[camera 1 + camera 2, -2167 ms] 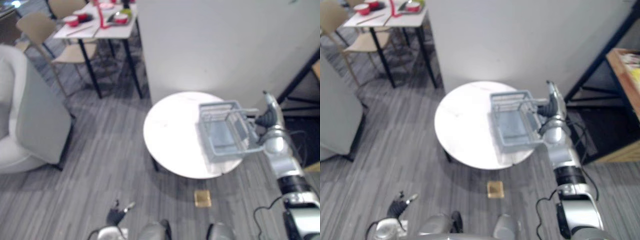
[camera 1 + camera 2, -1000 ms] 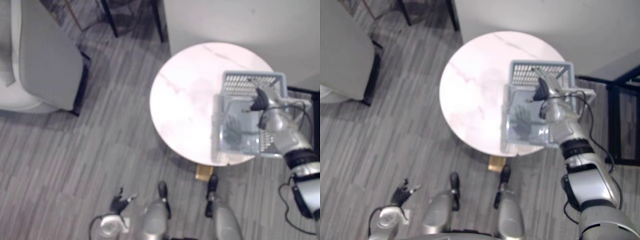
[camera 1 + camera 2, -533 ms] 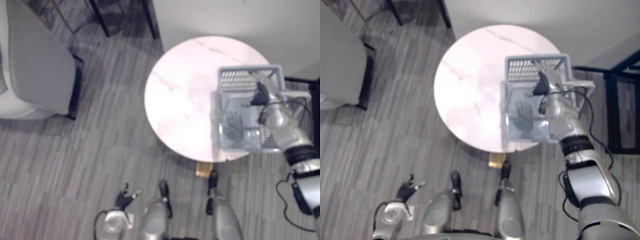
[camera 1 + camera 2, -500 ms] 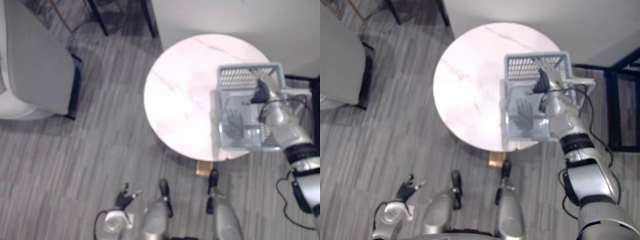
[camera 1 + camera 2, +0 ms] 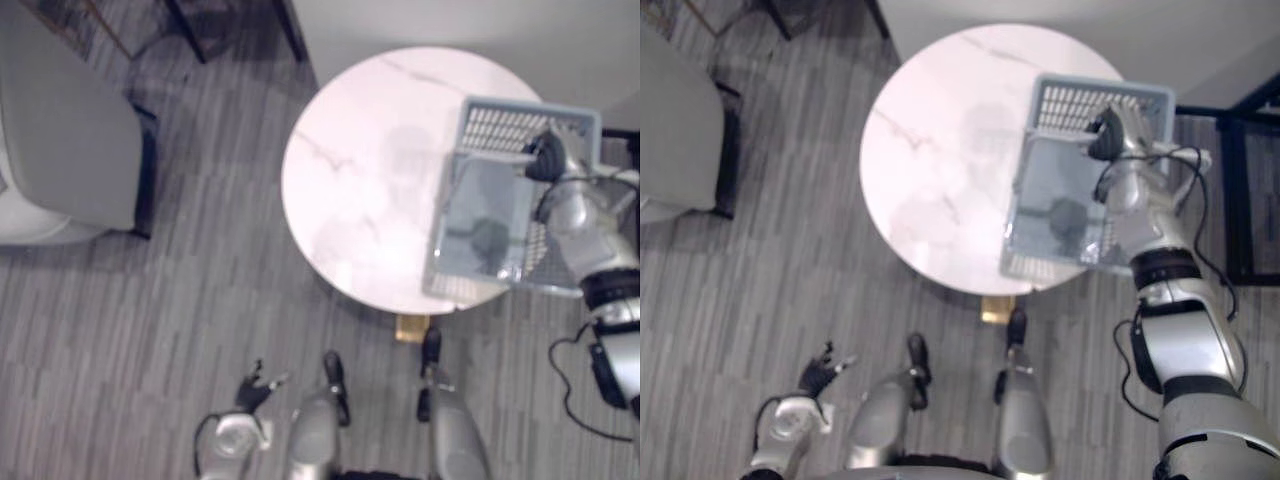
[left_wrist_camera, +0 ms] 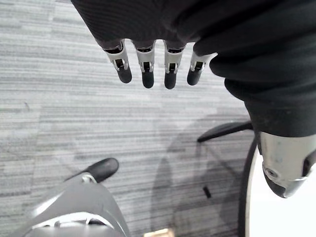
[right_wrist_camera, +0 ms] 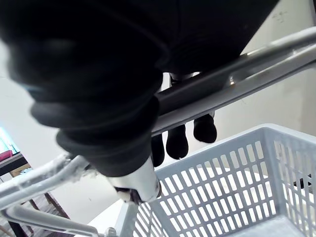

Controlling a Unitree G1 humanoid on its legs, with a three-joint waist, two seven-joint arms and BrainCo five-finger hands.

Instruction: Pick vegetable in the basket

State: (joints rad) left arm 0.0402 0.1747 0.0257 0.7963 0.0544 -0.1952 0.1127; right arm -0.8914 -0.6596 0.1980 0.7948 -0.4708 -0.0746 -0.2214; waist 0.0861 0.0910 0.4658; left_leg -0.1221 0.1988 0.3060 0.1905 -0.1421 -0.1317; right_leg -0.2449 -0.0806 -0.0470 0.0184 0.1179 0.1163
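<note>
Held the grey plastic basket (image 5: 518,126) by its metal handle (image 7: 256,58) in the right hand (image 5: 547,158), fingers (image 7: 205,127) curled round the bar. Had it tilted at the round white table's (image 5: 365,170) right edge, partly jutting past it. Hung the left hand (image 5: 255,388) low over the plank floor (image 5: 150,320), fingers straight, slightly spread.

Basket (image 5: 500,126): pale blue-grey plastic, rectangular, with slotted lattice walls and its open top facing up. It sits at the right edge of the round white bench (image 5: 360,180), near end overhanging the rim. The silver metal handle (image 7: 232,79) is raised, with the right robot hand (image 5: 1108,130) curled round it. Contact between basket and bench cannot be determined.
</note>
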